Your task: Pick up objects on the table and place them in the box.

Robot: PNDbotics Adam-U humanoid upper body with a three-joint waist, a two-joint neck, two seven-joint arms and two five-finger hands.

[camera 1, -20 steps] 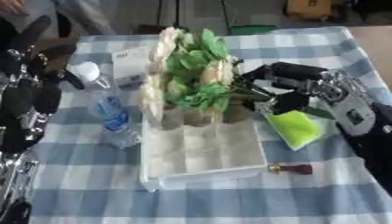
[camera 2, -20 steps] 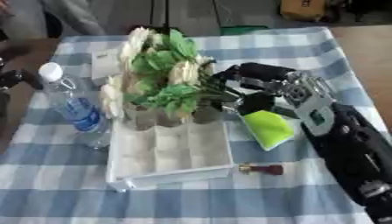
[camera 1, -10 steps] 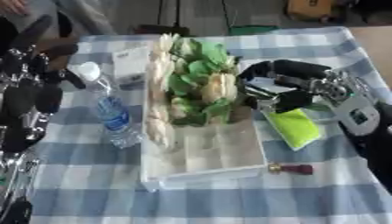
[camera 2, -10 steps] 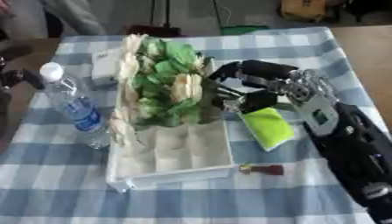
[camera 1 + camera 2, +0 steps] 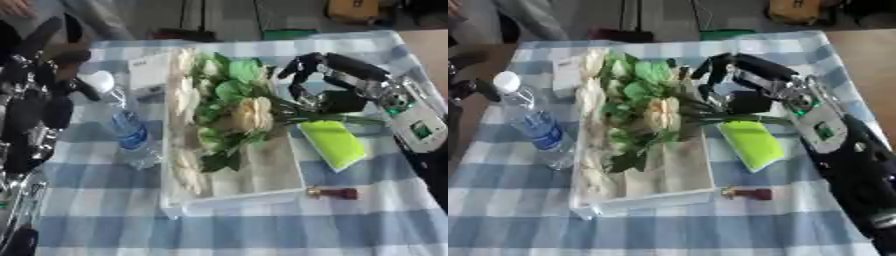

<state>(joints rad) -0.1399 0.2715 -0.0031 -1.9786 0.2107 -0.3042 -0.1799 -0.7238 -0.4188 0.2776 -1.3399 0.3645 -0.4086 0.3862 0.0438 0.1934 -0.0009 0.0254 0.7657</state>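
A bouquet of cream flowers and green leaves lies lengthwise inside the white box, its stems sticking out over the right wall. My right hand hovers just above those stems, its fingers arched and spread, not closed round them. A clear water bottle with a blue label stands left of the box. To the box's right lie a lime-green flat pad and a small red-brown object. My left hand rests open at the left edge, fingers up.
A white card or packet lies at the box's far left corner. The blue-and-white checked cloth covers the table. The table's back edge and floor items lie beyond. A person's hand shows at the top left corner.
The bouquet has gone from being held sideways over the box's far part to lying down inside the box. My right hand's fingers have come off the stems. The left hand stays still.
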